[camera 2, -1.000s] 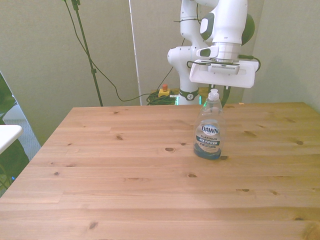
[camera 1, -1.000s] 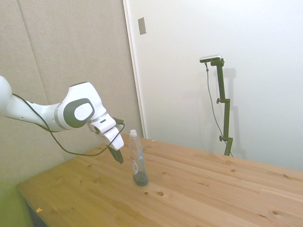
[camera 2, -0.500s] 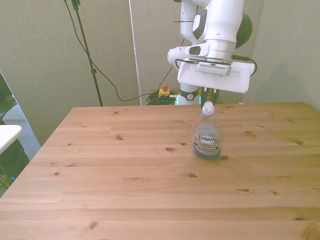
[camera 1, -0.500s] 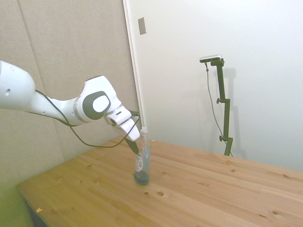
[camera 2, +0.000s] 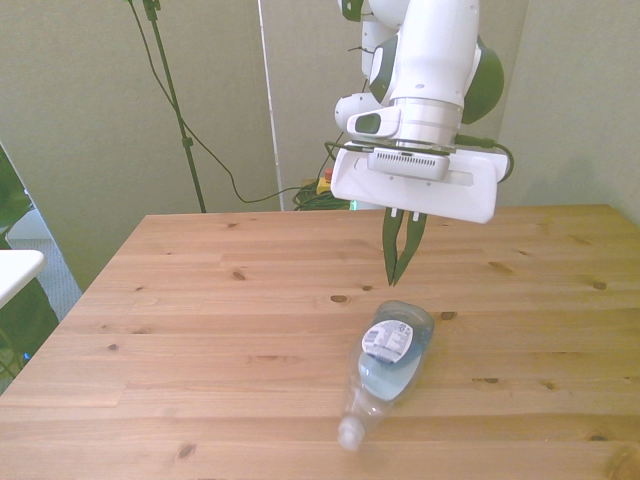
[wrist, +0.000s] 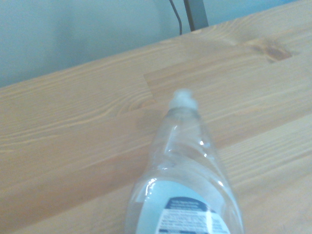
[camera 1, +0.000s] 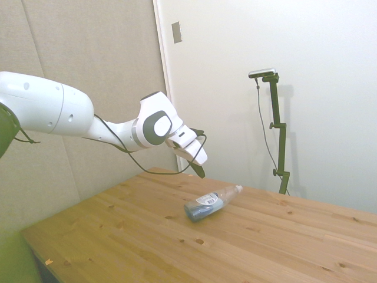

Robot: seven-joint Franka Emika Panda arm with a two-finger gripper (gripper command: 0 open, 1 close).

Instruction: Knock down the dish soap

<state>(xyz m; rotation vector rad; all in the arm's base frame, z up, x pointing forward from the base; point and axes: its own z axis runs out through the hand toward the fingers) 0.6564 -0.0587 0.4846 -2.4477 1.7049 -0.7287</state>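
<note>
The dish soap lies on its side on the wooden table, its white cap toward the near edge of the front view and its blue-tinted base toward the arm. In the side view the dish soap lies flat with its cap pointing right. My gripper hangs above and just behind the bottle's base, fingers pressed together, holding nothing; the side view shows the gripper clear of the bottle. The wrist view looks along the fallen dish soap toward its cap.
A thin black pole with a trailing cable stands behind the table at the front view's left. A white object's edge pokes in at the front view's far left.
The bottle stood upright a second ago, then tilted as the gripper pushed its neck; now it lies flat on the table. The arm has swept forward past where the bottle stood.
</note>
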